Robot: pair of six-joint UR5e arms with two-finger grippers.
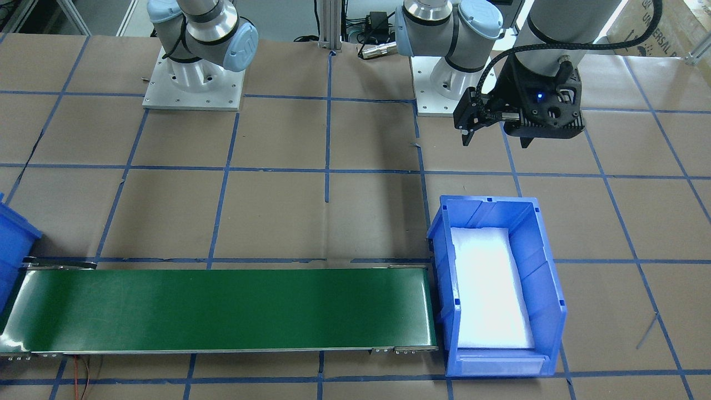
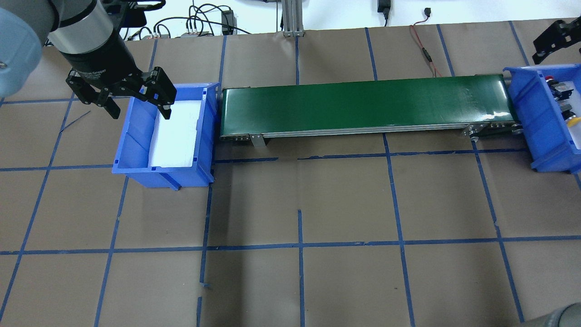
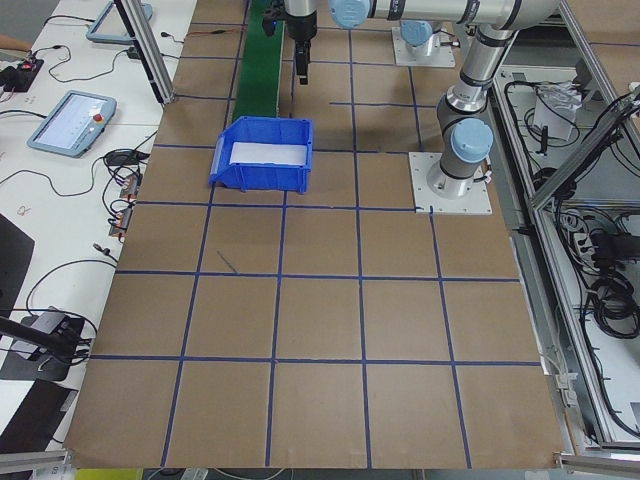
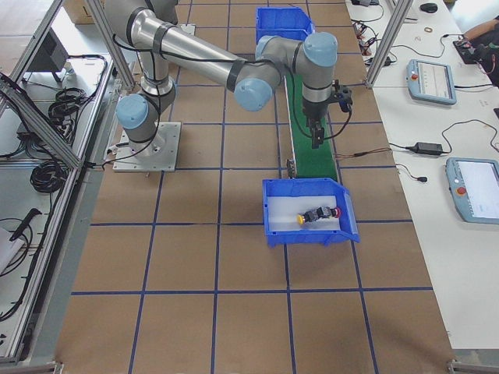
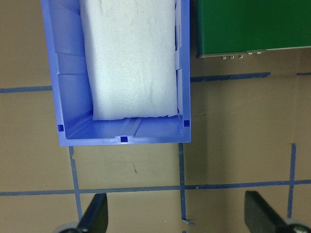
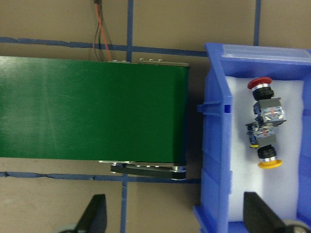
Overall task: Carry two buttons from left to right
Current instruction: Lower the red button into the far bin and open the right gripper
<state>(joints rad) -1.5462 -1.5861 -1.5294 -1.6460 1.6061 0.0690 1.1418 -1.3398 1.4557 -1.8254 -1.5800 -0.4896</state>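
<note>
Left pincer (image 2: pixel 140 111) hangs open and empty over the surface (image 2: pixel 345 204), with a foam-lined blue bin (image 2: pixel 136 145) just ahead of it. Right pincer (image 6: pixel 175 213) stands open, holding nothing, above the end of the green belt (image 6: pixel 92 107). Just beside it, in the second blue bin (image 6: pixel 214 145), lie the red button (image 6: pixel 260 83) and yellow button (image 6: pixel 270 164), end to end

Ahead of the left gripper (image 2: pixel 140 113), the blue bin (image 5: pixel 124 138) is smooth plastic, lined with matt, finely grained white foam (image 5: pixel 131 63). Ahead of the right gripper (image 6: pixel 176 216), the green conveyor belt (image 6: pixel 92 107) has a smooth satin sheen, and the red button (image 6: pixel 260 83) and yellow button (image 6: pixel 269 164) have glossy caps. The brown paper (image 2: pixel 345 200) beneath both is matt, crossed by blue tape (image 2: pixel 299 247).
</note>
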